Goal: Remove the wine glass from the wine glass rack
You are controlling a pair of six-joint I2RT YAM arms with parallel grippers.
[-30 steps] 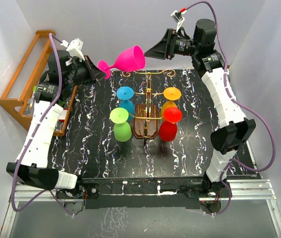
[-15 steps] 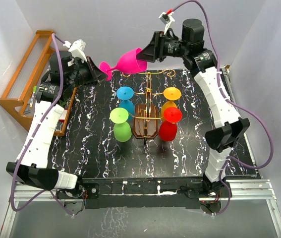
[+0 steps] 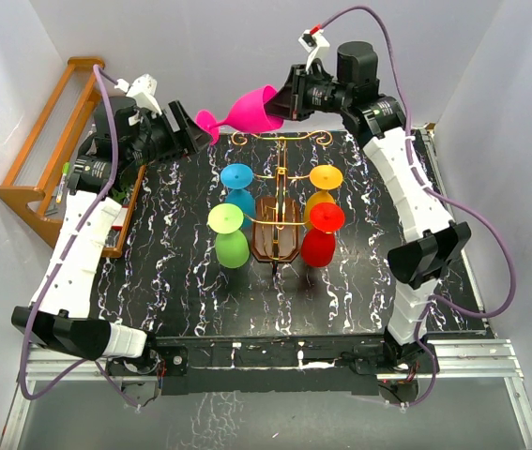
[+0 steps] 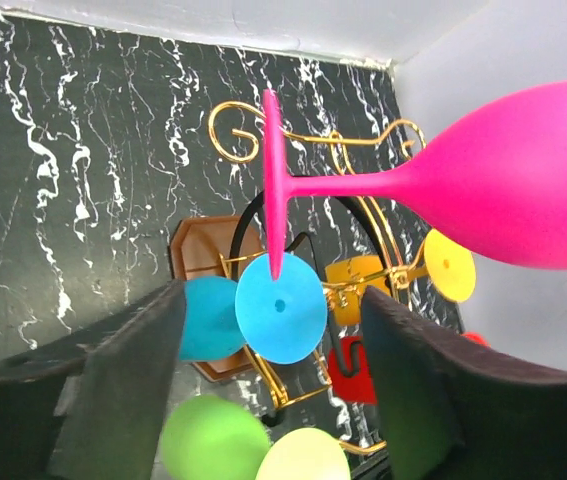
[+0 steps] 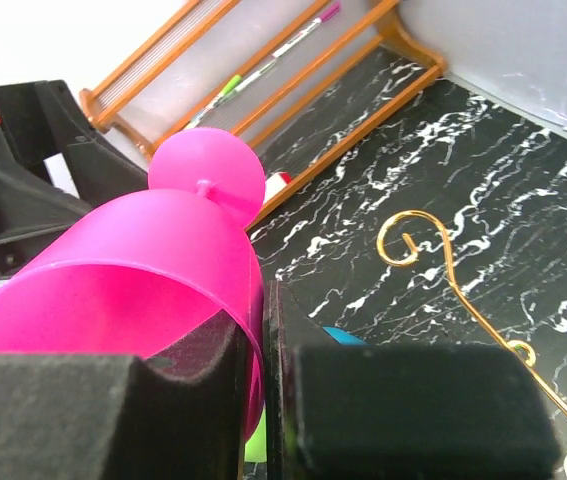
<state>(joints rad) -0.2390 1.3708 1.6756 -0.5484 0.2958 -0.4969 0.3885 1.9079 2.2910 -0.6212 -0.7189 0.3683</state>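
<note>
**Pink glass now in my right pincer**

A second ago my right pincer (image 3: pixel 287 97) was apart from the pink wine glass (image 3: pixel 251 110). Now it is clamped on the rim of the bowl, one finger inside and one outside. My left pincer (image 3: pixel 193 133) stands open, and the foot of the glass is just beyond its fingers (image 4: pixel 128 370). The glass hangs tilted in the air over the far edge of the surface (image 3: pixel 359 281), behind the wine glass rack (image 3: pixel 275 239) and free of it. I judge the removal done; only setting it down remains.

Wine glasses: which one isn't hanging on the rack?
The pink wine glass, held sideways in midair by the right gripper; the blue, green, orange and red ones hang on the rack.
</note>
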